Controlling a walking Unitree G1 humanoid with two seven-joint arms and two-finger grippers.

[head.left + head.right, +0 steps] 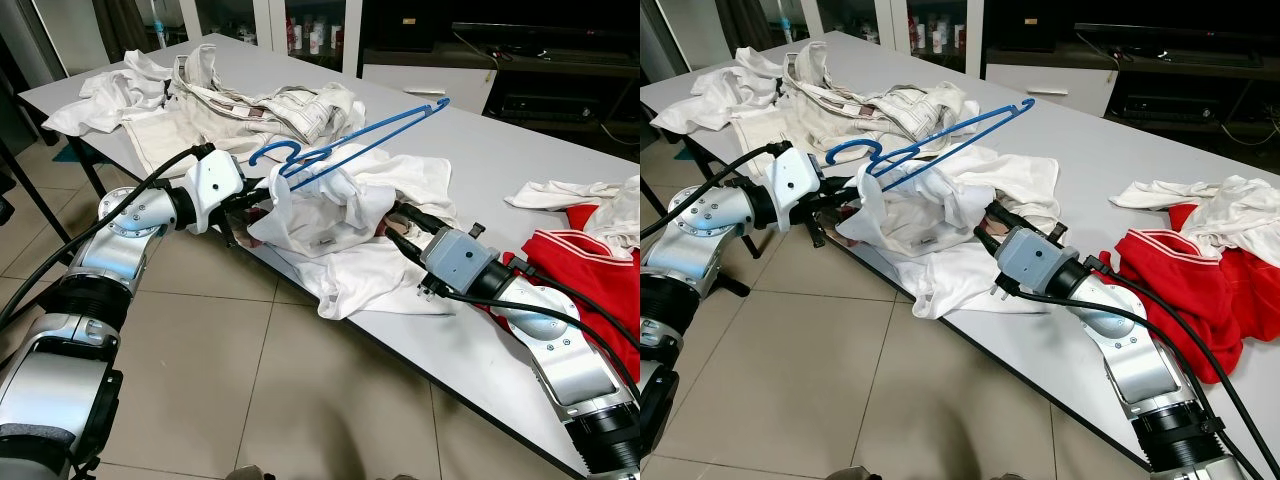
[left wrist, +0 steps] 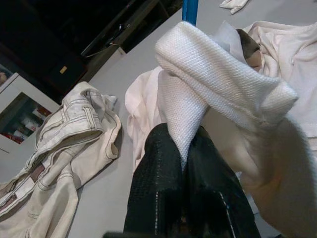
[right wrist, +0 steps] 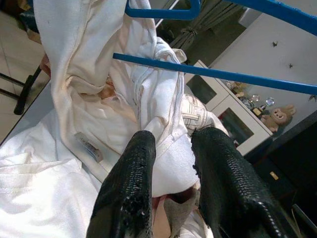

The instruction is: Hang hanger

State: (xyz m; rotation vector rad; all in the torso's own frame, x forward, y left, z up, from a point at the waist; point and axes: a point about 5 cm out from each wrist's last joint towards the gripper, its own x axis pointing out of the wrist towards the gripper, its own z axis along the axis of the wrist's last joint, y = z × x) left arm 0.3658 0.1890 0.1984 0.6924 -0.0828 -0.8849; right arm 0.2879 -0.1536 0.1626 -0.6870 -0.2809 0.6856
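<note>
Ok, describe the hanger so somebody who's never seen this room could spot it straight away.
On the long grey table, look at the near edge where the left gripper holds a white shirt. The hanger sticks up out of that shirt, slanting toward the far side. It is the only bright blue thing among white, cream and red clothes.

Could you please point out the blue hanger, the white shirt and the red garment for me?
blue hanger (image 1: pixel 375 140): left eye view, on its long straight bar.
white shirt (image 1: pixel 330 215): left eye view, bunched middle.
red garment (image 1: pixel 1185 265): right eye view, main body.
</note>
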